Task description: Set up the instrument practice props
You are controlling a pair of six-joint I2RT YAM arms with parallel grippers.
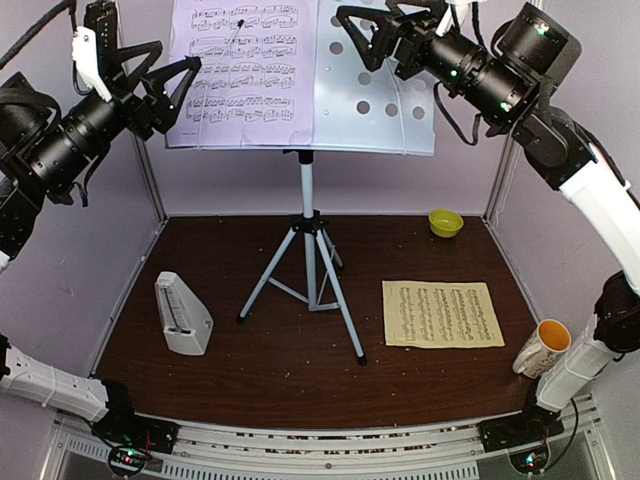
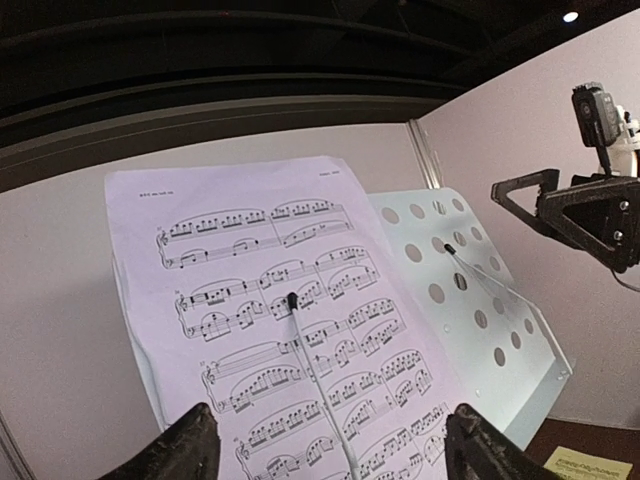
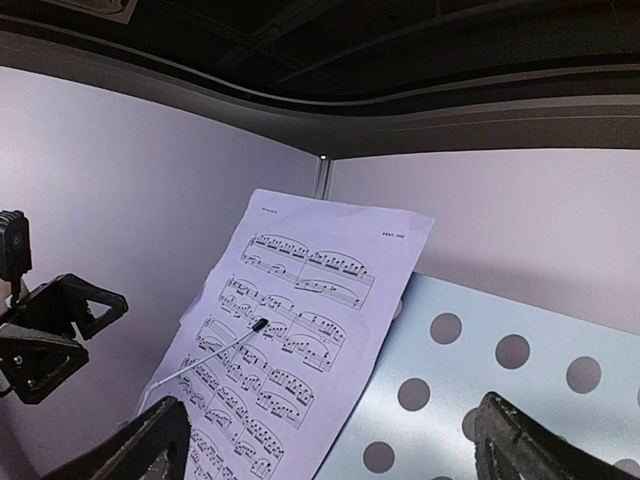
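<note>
**One stand, two pages, one metronome**

On the tabletop [image 1: 250, 370] sit one metronome [image 1: 182, 315] at the left and one pale yellow page [image 1: 441, 313] at the right, with the tripod [image 1: 308, 270] between them. Higher up, the stand desk [image 1: 380, 95] carries one lilac page [image 1: 245, 70]. The left end effector [image 1: 178, 85] and the right end effector [image 1: 352, 38] flank it, both spread wide and holding nothing.

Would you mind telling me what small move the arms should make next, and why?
Probably lower the right arm's fingers toward the pale yellow page: it lies flat on the table, while the lilac page already sits on the stand desk, whose right half is bare.
</note>
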